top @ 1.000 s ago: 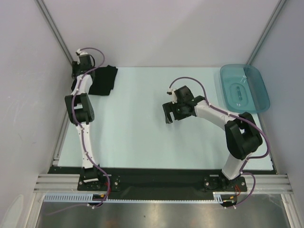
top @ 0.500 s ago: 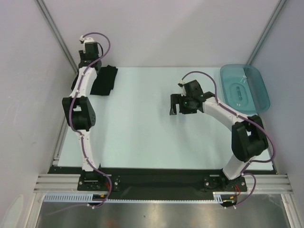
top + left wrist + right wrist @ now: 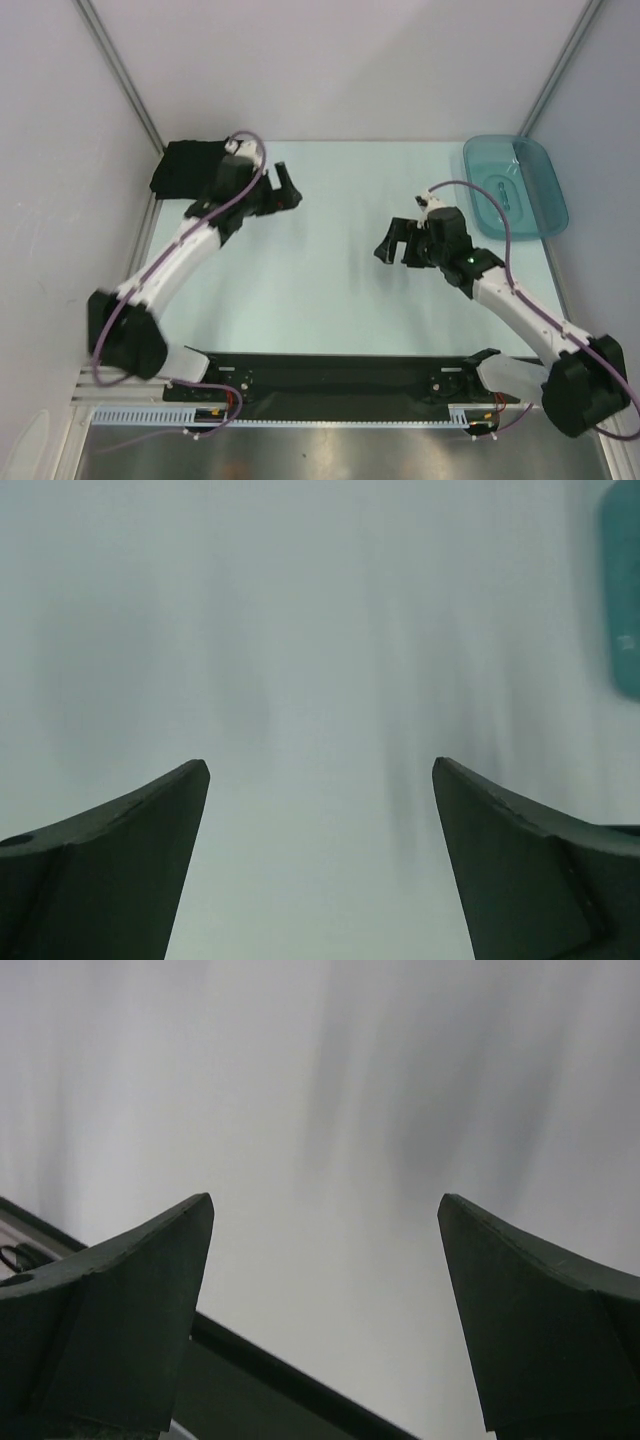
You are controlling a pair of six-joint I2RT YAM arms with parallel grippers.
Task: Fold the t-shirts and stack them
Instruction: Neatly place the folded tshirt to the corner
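Note:
A folded black t-shirt (image 3: 186, 166) lies at the table's far left corner, partly hidden by my left arm. My left gripper (image 3: 287, 187) is open and empty, to the right of the shirt over bare table. My right gripper (image 3: 392, 244) is open and empty over the table's middle right, far from the shirt. In the left wrist view the gripper (image 3: 320, 770) has wide-apart fingers over blurred pale table. In the right wrist view the gripper (image 3: 325, 1205) has wide-apart fingers with nothing between them. The shirt is out of both wrist views.
A translucent teal tray (image 3: 515, 185) stands at the far right corner; its edge shows in the left wrist view (image 3: 622, 590). White walls enclose the table on three sides. A black base strip (image 3: 330, 370) runs along the near edge.
My left arm swung from the far left corner rightward and nearer, leaving the shirt folded in the corner. My right arm drew back to the right and toward the near edge.

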